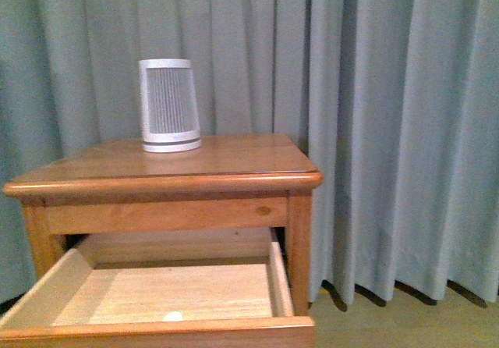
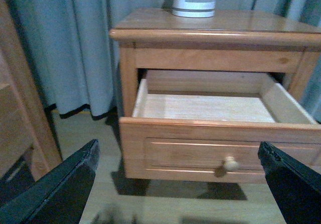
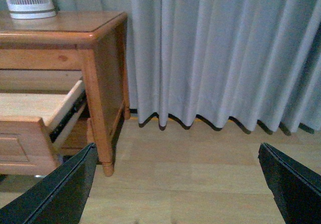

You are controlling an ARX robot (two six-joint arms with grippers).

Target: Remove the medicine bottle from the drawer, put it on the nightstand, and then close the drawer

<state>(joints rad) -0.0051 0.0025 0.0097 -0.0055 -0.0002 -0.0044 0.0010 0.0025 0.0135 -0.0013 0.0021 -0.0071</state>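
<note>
The nightstand [image 1: 234, 157] stands before a curtain with its upper drawer [image 1: 156, 293] pulled out. Only the small white top of the medicine bottle [image 1: 173, 316] shows, on the pale drawer floor just behind the front panel. Neither gripper appears in the front view. In the left wrist view my left gripper [image 2: 178, 184] is open, low in front of the drawer [image 2: 220, 148] and its round knob [image 2: 230, 163]; the front panel hides the bottle there. My right gripper [image 3: 178, 184] is open over bare floor, to the right of the nightstand [image 3: 98, 83], holding nothing.
A white-grey ribbed device [image 1: 168, 105] stands at the back of the nightstand top. Grey-blue curtains [image 1: 390, 129] hang behind and to the right. Another wooden piece of furniture [image 2: 15, 118] stands close on the left. Pale wood floor [image 3: 200, 163] lies to the right.
</note>
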